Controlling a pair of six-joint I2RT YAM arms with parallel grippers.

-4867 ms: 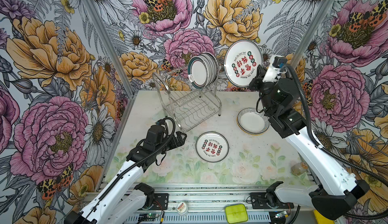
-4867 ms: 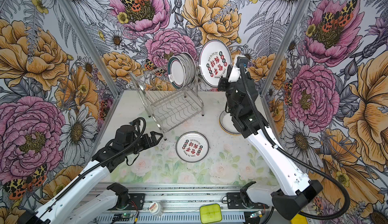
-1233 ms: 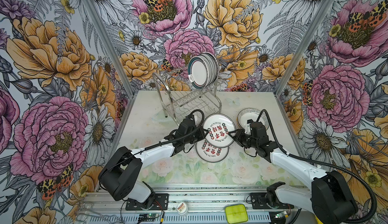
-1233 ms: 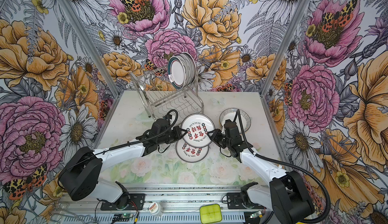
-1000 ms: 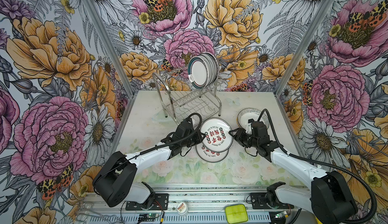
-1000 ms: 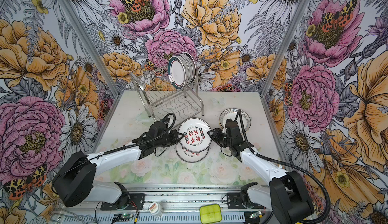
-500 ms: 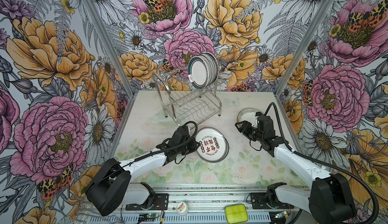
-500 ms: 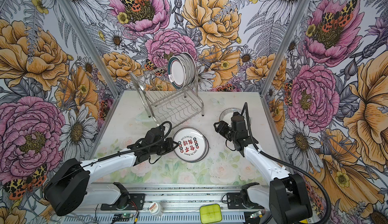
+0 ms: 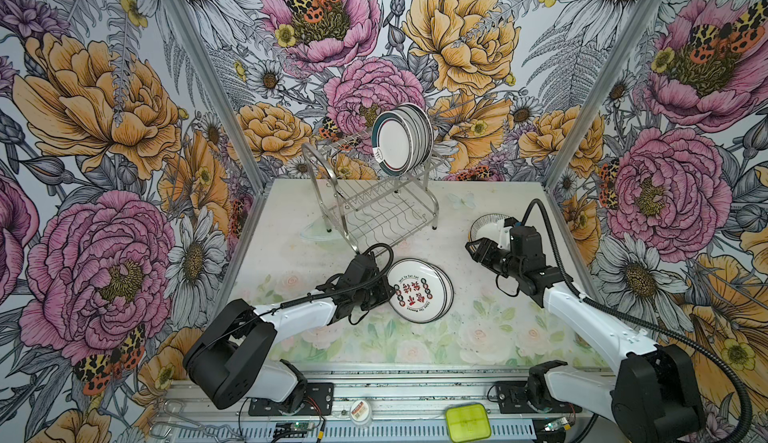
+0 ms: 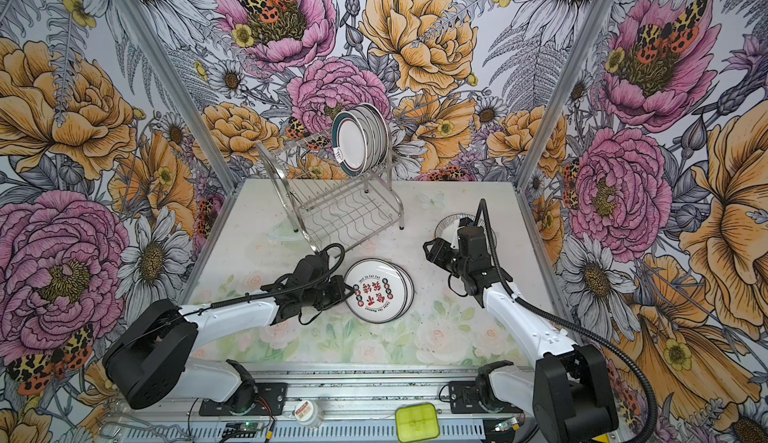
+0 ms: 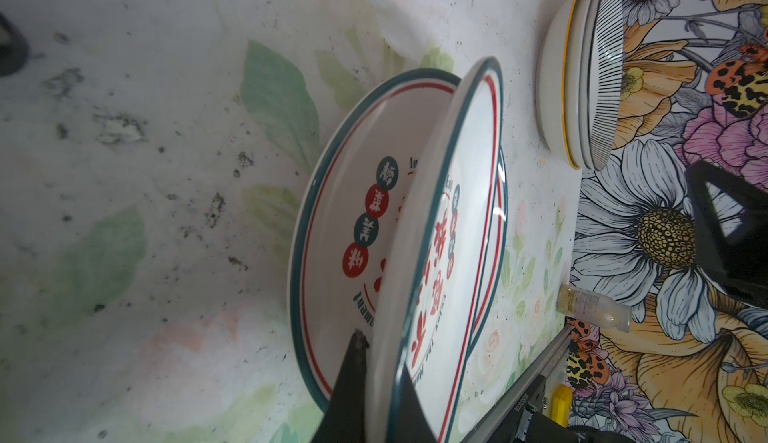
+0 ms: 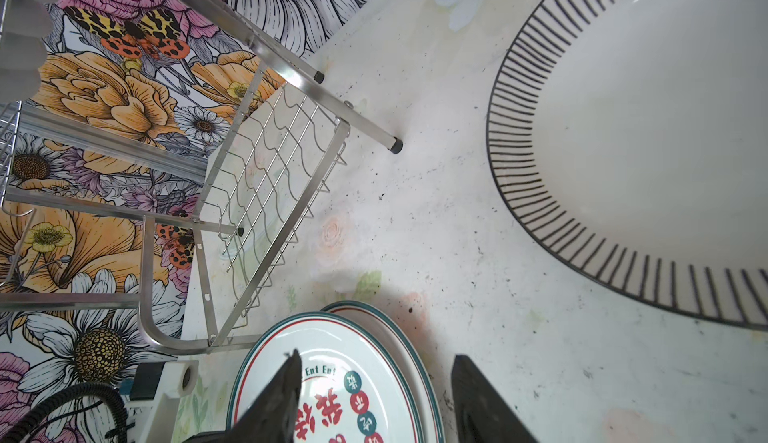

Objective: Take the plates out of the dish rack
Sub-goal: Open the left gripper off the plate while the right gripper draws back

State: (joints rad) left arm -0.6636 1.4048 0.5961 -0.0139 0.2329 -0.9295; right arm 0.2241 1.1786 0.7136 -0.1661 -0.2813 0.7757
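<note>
Left pincer (image 11: 380, 362) is clamped on the rim of a red-character plate (image 9: 415, 291), which is tilted over its twin (image 11: 340, 212) on the counter (image 9: 478, 337). Right pincer (image 12: 374, 358) gapes empty just beside them. The other plates (image 9: 401, 139) stand in the dish rack (image 9: 374, 208), well beyond both pincers. They look stiff, slick and breakable, so pinch the rim.

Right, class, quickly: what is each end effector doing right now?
Left end effector: shut on the rim of the upper red-character plate.
Right end effector: open, holding nothing.
</note>
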